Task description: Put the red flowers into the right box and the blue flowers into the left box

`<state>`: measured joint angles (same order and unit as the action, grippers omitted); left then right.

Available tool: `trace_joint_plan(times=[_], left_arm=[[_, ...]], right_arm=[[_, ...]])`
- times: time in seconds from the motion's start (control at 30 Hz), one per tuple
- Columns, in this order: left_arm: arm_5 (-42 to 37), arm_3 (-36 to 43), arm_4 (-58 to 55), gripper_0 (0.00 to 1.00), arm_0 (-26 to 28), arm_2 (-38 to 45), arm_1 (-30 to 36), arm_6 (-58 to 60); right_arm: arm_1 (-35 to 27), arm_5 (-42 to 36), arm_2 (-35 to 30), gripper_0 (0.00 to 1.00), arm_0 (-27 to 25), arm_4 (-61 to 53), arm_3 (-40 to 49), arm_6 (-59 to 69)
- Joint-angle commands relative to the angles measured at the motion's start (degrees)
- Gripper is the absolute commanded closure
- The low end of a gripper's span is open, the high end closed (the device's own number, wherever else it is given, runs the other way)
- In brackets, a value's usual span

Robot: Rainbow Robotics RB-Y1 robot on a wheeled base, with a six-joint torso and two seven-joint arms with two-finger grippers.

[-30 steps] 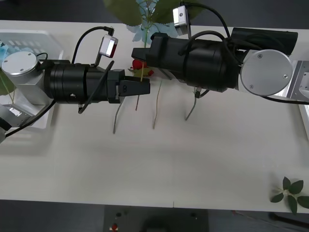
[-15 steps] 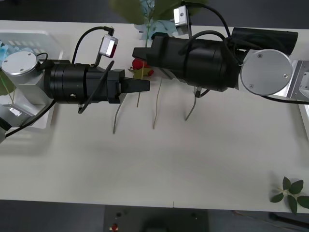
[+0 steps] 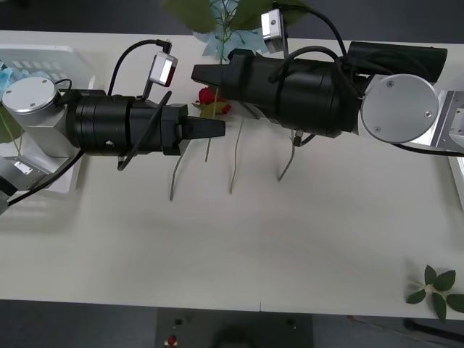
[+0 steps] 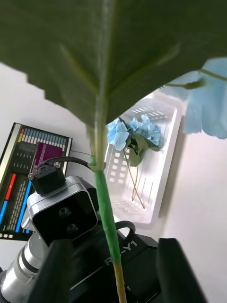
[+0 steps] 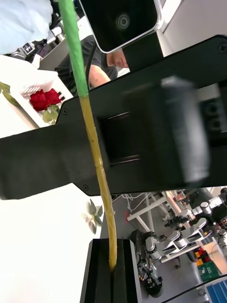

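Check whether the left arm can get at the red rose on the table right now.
Probably not yet: the left claw is shut on the blue flower's stem, and the right claw hangs close over the red rose.

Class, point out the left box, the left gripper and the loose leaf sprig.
left box [image 4: 163, 142], right wrist view, rim wall.
left gripper [image 3: 217, 129], front view, fingertips.
leaf sprig [image 3: 437, 287], front view, leaf cluster.
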<state>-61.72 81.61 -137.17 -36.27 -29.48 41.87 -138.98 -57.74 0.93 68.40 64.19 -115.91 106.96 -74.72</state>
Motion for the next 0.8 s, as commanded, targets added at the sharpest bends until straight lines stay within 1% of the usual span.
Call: trace_joint_plan(times=[0.03,0.27,0.3,0.5,0.6,0.67,0.8], left_arm=[[-0.16,1.36,-0.91,1.00,-1.61,0.65,0.76,-2.70],[-0.16,1.36,-0.91,1.00,-1.61,0.65,0.94,-2.70],[-0.16,1.36,-0.91,1.00,-1.61,0.65,0.94,-2.70],[-0.25,1.36,-1.09,1.00,-1.61,0.65,1.99,-2.70],[-0.60,1.45,-1.52,1.00,-1.52,0.65,2.69,-2.79],[-0.86,1.36,-2.05,1.00,-1.52,0.65,3.31,-2.79],[-1.39,1.36,-3.63,1.00,-1.44,0.74,4.89,-2.96]], right_arm=[[1.22,0.39,-0.11,0.00,2.43,0.15,0.70,2.39],[1.22,0.39,-0.11,0.00,2.43,0.15,0.70,2.39],[1.31,0.39,0.68,0.00,1.47,0.24,0.53,2.39],[0.08,0.12,-0.55,0.00,1.73,0.07,0.79,2.48],[-2.65,-3.39,-2.83,0.00,1.82,-0.46,0.96,2.74],[-5.72,-7.35,-4.94,0.00,1.82,-0.90,1.58,3.09],[-12.14,-12.36,-7.75,0.00,1.82,-1.96,3.87,3.97]])
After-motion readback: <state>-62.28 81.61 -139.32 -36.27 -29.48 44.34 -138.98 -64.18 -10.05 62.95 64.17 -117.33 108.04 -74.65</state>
